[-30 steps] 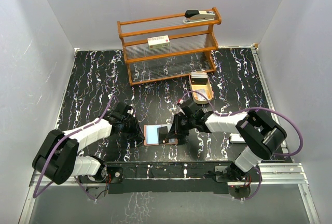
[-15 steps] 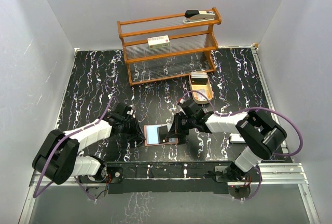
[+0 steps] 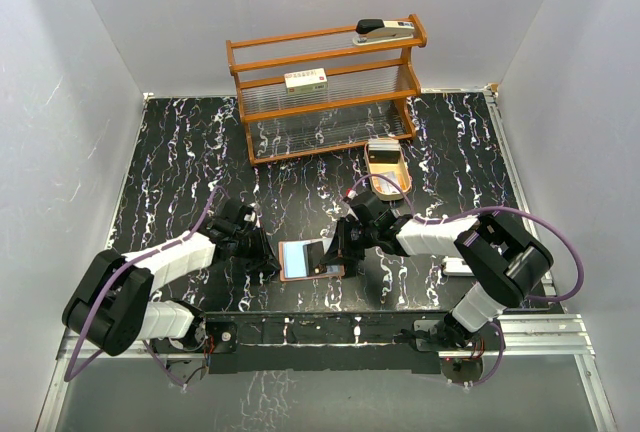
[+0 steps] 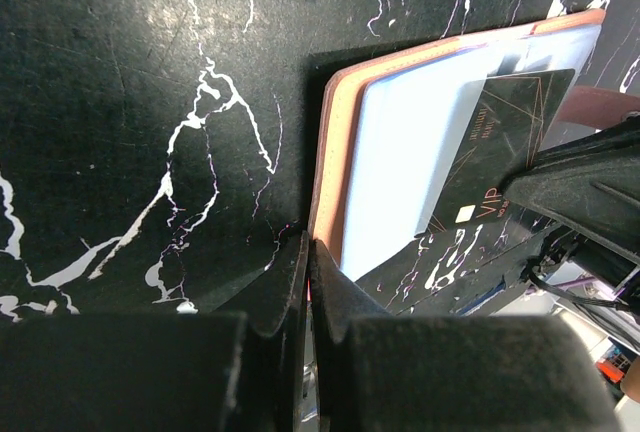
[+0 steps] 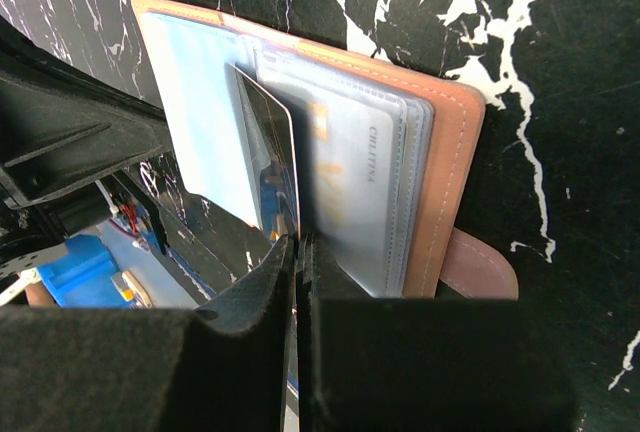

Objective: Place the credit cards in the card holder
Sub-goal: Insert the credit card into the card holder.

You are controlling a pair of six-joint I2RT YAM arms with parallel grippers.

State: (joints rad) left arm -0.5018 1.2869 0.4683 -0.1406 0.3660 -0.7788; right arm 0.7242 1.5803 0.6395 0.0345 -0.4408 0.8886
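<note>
Left gripper pinches the card holder by its edge; right gripper clamps a dark card over its pockets. Skewed pushing may jam it or shift the holder.

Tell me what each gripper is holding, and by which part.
Right gripper pinches the dark card by its near edge, over the open wallet. Left gripper seems to pinch the wallet at its cover edge.
</note>
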